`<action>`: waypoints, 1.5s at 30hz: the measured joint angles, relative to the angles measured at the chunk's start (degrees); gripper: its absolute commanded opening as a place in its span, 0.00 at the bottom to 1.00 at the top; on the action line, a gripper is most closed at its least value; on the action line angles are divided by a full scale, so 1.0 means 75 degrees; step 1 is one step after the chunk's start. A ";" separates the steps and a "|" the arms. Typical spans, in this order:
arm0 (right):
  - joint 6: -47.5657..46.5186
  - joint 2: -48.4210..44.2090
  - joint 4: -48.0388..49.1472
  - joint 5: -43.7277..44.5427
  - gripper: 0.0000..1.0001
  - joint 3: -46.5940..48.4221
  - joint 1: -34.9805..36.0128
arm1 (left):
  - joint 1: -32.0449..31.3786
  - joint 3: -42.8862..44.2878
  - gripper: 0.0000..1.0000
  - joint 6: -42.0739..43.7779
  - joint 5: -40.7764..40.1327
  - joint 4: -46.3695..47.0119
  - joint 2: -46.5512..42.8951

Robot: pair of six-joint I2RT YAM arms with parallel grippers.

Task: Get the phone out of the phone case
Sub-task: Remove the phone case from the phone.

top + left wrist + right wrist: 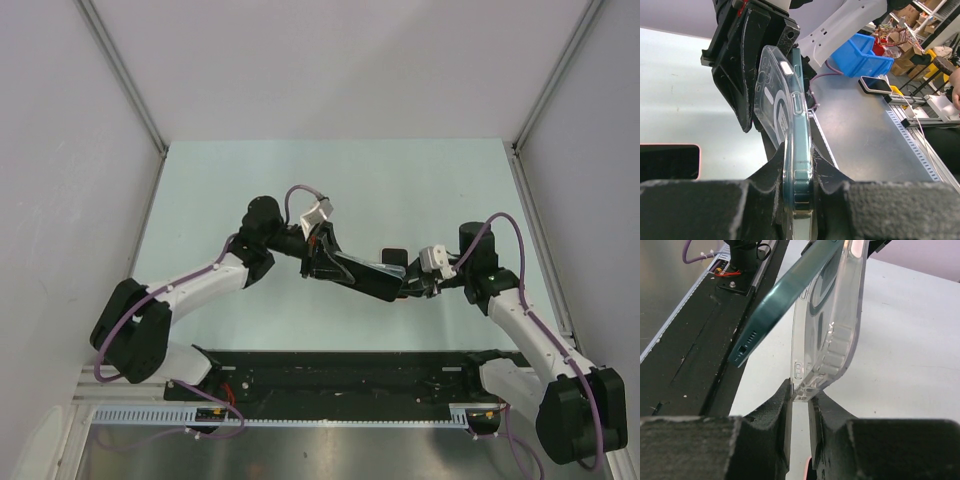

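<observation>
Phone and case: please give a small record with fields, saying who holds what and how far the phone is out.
phone: teal, held in the air above the table, one end lifted out of the case
case: clear, gaping away from the phone at the right gripper's end
left gripper: shut on phone, which sits inside the case at that end
right gripper: shut on case, pinching its end only
task state: partly done, phone not yet fully out
</observation>
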 measured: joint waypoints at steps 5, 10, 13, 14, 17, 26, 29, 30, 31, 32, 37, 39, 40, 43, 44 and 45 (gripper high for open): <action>0.0195 0.0006 0.0012 0.0000 0.05 0.0000 -0.0006 | 0.0000 0.0000 0.00 0.0017 0.0000 -0.0003 0.0000; 0.0903 0.0006 0.0259 -0.0015 0.41 0.0000 -0.0055 | 0.0035 0.0000 0.00 0.0108 -0.0038 0.0017 0.0000; 0.1180 -0.0047 0.0571 -0.0026 0.48 0.0006 -0.0114 | 0.0172 -0.0009 0.00 0.0163 -0.0117 0.0006 0.0000; 0.1239 -0.0082 0.0679 -0.0035 0.49 0.0009 -0.0131 | 0.0248 -0.0015 0.00 0.0172 -0.0117 -0.0003 0.0000; 0.1527 -0.0184 0.1032 -0.0003 0.51 0.0038 -0.0286 | 0.0516 -0.0050 0.00 0.0195 -0.0035 -0.0096 0.0000; 0.3095 -0.0160 0.2285 0.0216 0.53 0.0149 -0.0539 | 0.0664 -0.0303 0.00 0.0411 -0.0082 -0.0376 0.0029; 0.3439 -0.0117 0.2498 0.0216 0.55 0.0149 -0.0606 | 0.0670 -0.0309 0.00 0.0487 -0.0189 -0.0393 0.0029; 0.3532 -0.0108 0.2553 0.0216 0.55 0.0149 -0.0621 | 0.0670 -0.0309 0.00 0.0516 -0.0221 -0.0399 0.0029; 0.3590 -0.0099 0.2582 0.0221 0.55 0.0152 -0.0635 | 0.0670 -0.0309 0.00 0.0542 -0.0245 -0.0402 0.0029; 0.3649 -0.0087 0.2605 0.0227 0.56 0.0152 -0.0641 | 0.0679 -0.0309 0.00 0.0565 -0.0289 -0.0411 0.0023; 0.4220 -0.0055 0.2900 0.0425 0.56 0.0152 -0.0758 | 0.0734 -0.0309 0.00 0.0676 -0.0580 -0.0425 -0.0032; 0.4622 0.0003 0.3144 0.0557 0.56 0.0154 -0.0778 | 0.0766 -0.0309 0.00 0.0676 -0.0667 -0.0414 -0.0058; 0.4832 0.0041 0.3276 0.0618 0.56 0.0154 -0.0784 | 0.0778 -0.0309 0.00 0.0676 -0.0694 -0.0405 -0.0067; 0.5400 0.0149 0.3617 0.0758 0.57 0.0154 -0.0828 | 0.0816 -0.0309 0.00 0.0676 -0.0813 -0.0347 -0.0085; 0.5543 0.0175 0.3701 0.0787 0.57 0.0154 -0.0851 | 0.0819 -0.0309 0.00 0.0673 -0.0848 -0.0332 -0.0093; 0.5648 0.0189 0.3759 0.0810 0.57 0.0154 -0.0866 | 0.0819 -0.0306 0.00 0.0673 -0.0880 -0.0312 -0.0102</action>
